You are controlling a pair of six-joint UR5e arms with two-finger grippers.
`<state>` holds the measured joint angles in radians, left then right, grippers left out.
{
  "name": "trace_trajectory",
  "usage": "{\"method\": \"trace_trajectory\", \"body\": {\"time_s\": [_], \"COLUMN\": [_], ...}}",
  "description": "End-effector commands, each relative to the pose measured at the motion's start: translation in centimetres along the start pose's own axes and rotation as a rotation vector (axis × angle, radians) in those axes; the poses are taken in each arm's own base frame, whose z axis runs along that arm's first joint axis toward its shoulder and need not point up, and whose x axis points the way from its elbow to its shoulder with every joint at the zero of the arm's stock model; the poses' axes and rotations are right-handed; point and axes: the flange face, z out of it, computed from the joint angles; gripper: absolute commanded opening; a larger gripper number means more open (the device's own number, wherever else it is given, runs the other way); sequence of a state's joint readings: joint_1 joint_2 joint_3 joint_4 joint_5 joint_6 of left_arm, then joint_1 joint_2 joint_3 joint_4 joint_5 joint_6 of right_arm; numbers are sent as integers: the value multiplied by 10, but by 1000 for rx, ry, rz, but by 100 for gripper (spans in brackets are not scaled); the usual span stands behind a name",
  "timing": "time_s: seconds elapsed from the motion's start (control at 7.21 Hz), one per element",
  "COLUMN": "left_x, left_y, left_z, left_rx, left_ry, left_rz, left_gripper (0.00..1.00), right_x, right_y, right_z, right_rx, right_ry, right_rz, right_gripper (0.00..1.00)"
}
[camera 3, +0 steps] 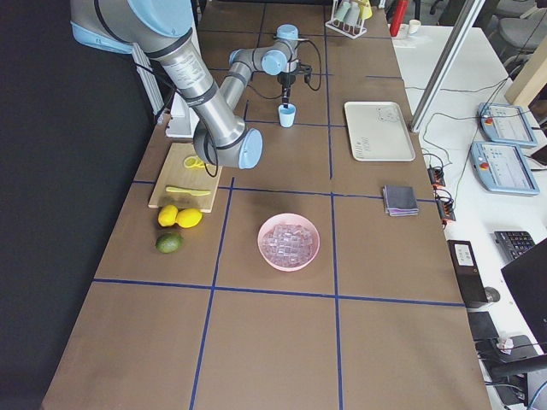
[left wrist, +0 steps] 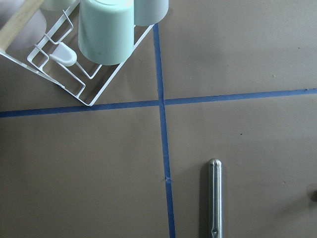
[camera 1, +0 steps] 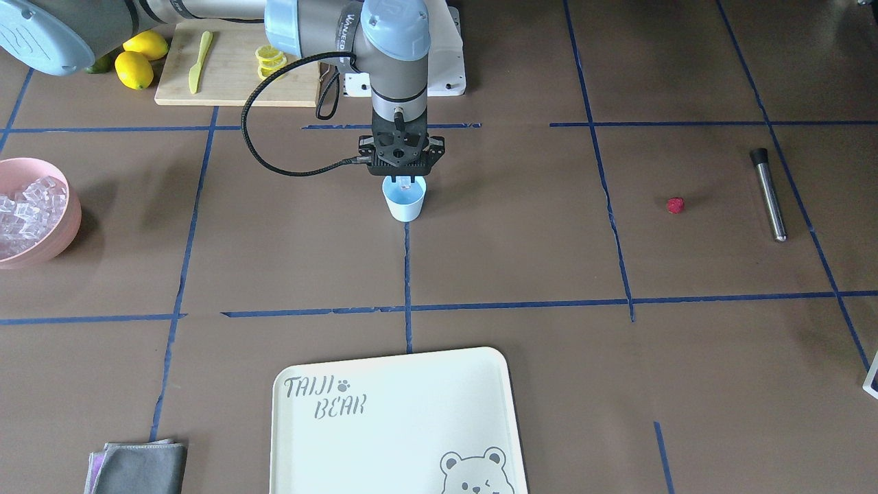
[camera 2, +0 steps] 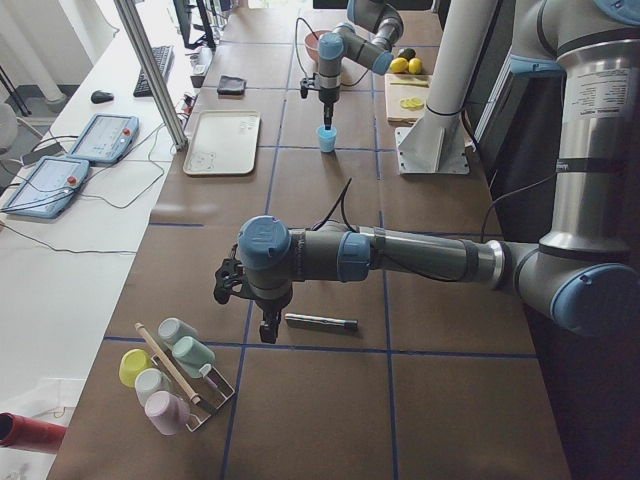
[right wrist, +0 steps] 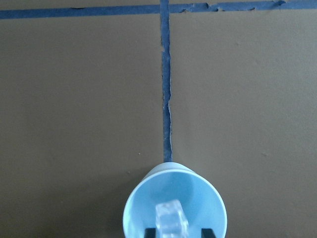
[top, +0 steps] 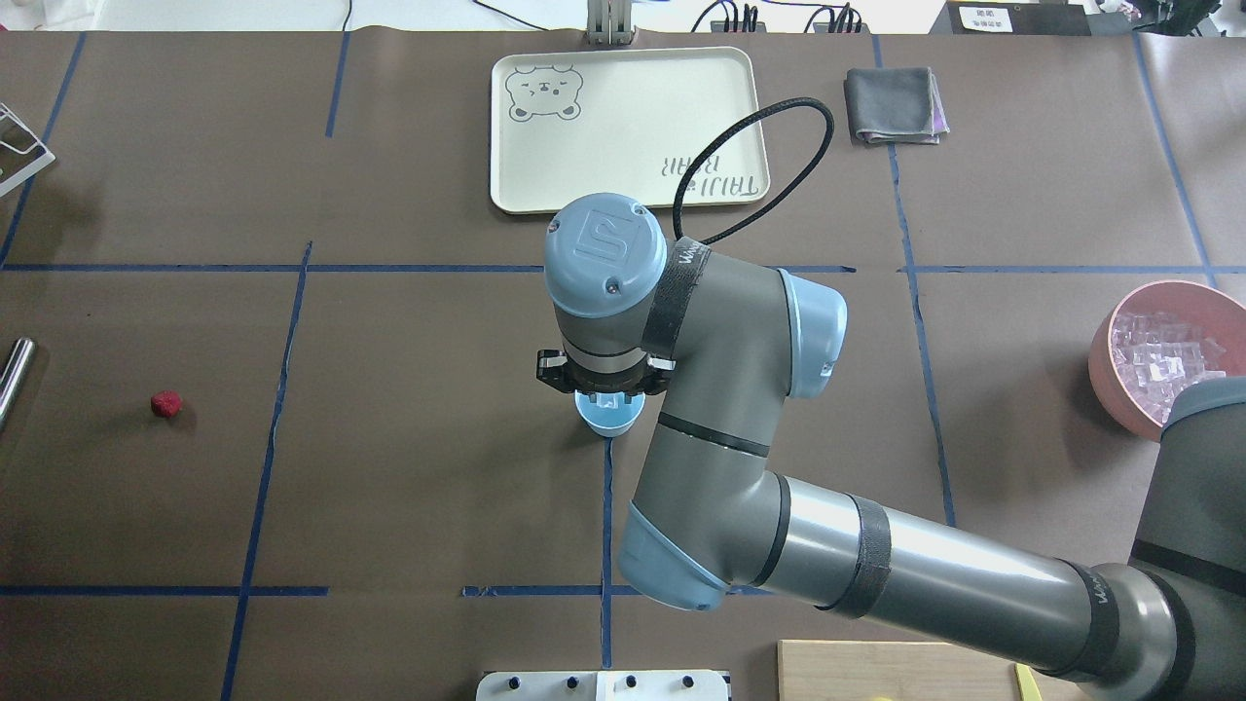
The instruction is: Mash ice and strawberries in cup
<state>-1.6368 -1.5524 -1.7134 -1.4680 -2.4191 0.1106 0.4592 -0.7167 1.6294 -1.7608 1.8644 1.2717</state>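
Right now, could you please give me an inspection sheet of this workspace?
Surface: brown table, blue tape grid.
Job's things: light blue cup upright mid-table; ice heaped in pink bowl; strawberry lying apart from steel muddler.
Clutter: tray, grey cloth, cutting board, lemons, cup rack.
Grippers: right gripper over cup, jaws opening to release ice cube; left gripper above table near muddler, state unclear.
Cables: black cable loops out from right gripper.
Surroundings: teach pendants on side bench.

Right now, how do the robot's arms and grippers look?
The right arm and the left arm are grey tubes with light blue joint caps. The right arm carries black bands, one with white lettering, an embossed logo on a cap, and a looping black cable. The right gripper and the left gripper are black.
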Motion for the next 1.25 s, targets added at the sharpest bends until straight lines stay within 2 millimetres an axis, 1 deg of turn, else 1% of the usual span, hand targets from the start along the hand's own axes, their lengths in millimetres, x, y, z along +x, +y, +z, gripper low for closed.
{"method": "trace_trajectory", "body": {"time_s": [0.0, 0.28, 0.42, 0.55, 0.69, 0.83, 0.97, 1.11], "left_x": [1, 4, 10, 13, 14, 14, 14, 14], "left_y": [0, -1, 0, 1, 1, 1, 0, 0], "left_z": [-1, -3, -9, -11, -12, -12, -13, -12], "left_rx": [1, 6, 18, 22, 24, 24, 25, 24], "left_ry": [0, -1, -3, -2, -2, -4, -4, -4], "left_rz": [1, 4, -16, -16, -14, -14, -13, -14], "left_gripper": [100, 100, 100, 100, 100, 100, 100, 100], "right_x": [0, 1, 8, 34, 79, 138, 182, 226], "right_y": [-1, -1, -11, -19, -23, -25, -33, -20], "right_z": [-1, -4, -28, -58, -82, -109, -140, -147], "right_rx": [5, 9, 37, 69, 102, 145, 180, 175], "right_ry": [-2, -5, -39, -76, -104, -104, -78, -52], "right_rz": [3, 3, 4, 15, 28, 16, -15, -67], "right_gripper": [98, 98, 99, 99, 99, 99, 99, 99]}}
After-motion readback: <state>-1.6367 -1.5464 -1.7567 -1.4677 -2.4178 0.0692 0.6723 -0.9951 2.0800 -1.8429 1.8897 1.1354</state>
